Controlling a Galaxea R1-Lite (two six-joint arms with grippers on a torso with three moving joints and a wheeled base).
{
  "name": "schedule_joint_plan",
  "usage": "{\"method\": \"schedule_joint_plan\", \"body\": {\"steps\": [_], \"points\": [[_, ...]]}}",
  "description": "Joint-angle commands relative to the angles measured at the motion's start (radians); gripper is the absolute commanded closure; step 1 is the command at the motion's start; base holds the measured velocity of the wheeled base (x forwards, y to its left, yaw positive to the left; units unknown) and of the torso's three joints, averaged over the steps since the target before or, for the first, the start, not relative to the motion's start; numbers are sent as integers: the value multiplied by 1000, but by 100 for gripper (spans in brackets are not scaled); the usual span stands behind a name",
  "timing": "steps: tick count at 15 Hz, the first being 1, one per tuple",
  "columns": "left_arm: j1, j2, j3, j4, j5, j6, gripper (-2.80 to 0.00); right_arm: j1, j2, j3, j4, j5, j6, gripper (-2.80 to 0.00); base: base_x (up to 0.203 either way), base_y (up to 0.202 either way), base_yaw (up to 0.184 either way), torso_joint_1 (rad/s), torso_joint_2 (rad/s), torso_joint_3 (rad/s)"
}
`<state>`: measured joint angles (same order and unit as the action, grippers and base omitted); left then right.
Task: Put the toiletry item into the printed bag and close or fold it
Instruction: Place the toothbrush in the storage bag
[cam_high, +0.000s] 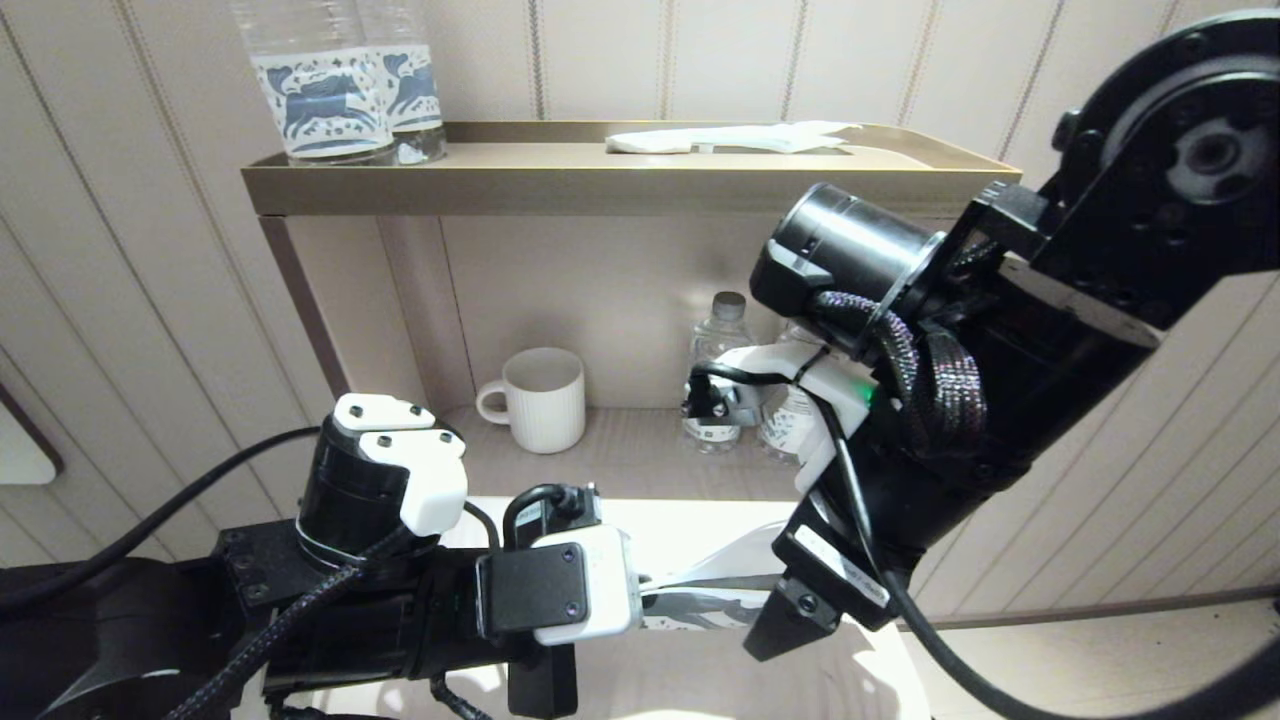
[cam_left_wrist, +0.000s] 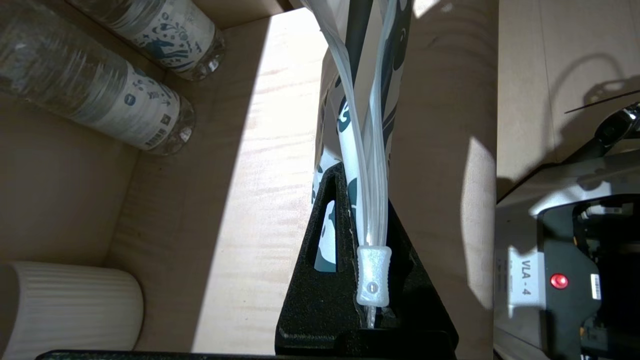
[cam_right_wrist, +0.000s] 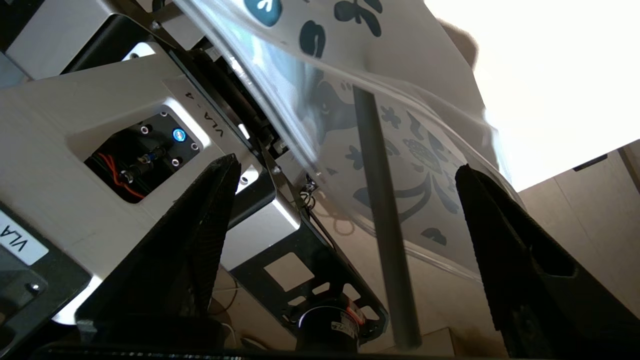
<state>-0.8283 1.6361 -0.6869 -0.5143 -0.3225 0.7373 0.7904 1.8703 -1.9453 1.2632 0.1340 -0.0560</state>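
Observation:
My left gripper (cam_high: 650, 600) (cam_left_wrist: 367, 210) is shut on one end of the printed bag (cam_high: 710, 605) (cam_left_wrist: 372, 75), pinching its clear zip strip just beyond the white slider (cam_left_wrist: 373, 275). The bag, white with dark blue flowers and horse print, hangs out from that grip above the table. In the right wrist view the toiletry item (cam_right_wrist: 387, 235) shows as a thin dark stick running up to the bag's (cam_right_wrist: 410, 145) clear rim, where its far end is hidden. My right gripper (cam_high: 800, 600) (cam_right_wrist: 345, 167) is open, its fingers wide on either side of the stick and touching nothing.
A shelf unit (cam_high: 620, 185) stands behind. Two clear bottles with blue labels (cam_high: 330, 90) and a flat white packet (cam_high: 730, 138) sit on top. A ribbed white mug (cam_high: 540, 398) and more bottles (cam_high: 715, 370) stand on the lower shelf, near the pale wooden table (cam_left_wrist: 260, 200).

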Motion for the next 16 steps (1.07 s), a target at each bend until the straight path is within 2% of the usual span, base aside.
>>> {"method": "schedule_joint_plan", "body": {"steps": [1, 13, 14, 16], "points": [[0, 24, -5, -4, -5, 2, 0, 0, -34, 9, 7, 2, -1, -280, 0, 0, 0, 0, 0, 0], [4, 44, -24, 3, -4, -12, 0, -22, -114, 5, 8, 1, -1, -280, 0, 0, 0, 0, 0, 0], [4, 43, -34, 7, -3, -41, 0, -33, -117, 6, 8, 1, -1, -280, 0, 0, 0, 0, 0, 0], [6, 44, -69, 18, 2, -149, 0, -56, -128, 11, 8, 4, 1, -280, 0, 0, 0, 0, 0, 0]]}}
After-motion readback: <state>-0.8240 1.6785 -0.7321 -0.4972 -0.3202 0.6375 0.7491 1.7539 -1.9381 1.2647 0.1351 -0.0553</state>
